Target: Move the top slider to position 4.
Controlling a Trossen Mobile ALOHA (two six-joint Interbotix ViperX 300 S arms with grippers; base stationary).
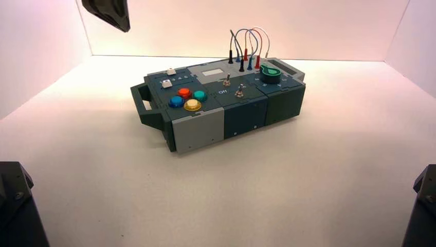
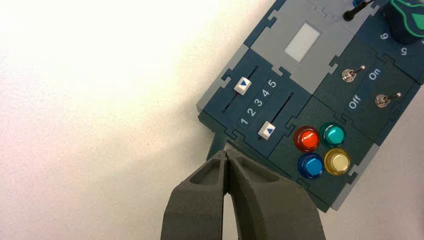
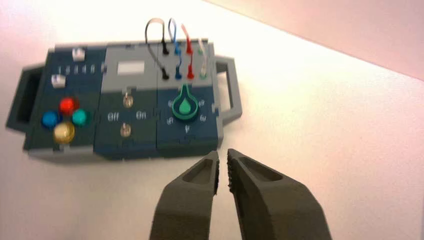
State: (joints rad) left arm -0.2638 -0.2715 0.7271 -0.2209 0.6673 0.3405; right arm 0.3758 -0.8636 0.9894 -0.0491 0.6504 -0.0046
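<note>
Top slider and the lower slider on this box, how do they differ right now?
The top slider stands around mid-track, while the lower slider sits near the "1" end. The top slider's arrow points one way, the lower slider's the opposite, each toward the numerals. Both are small white knobs with blue arrows.

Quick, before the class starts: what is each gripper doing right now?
Left gripper: closed, holding nothing, above the box's slider end.
Right gripper: slightly open, holding nothing, off the box.
</note>
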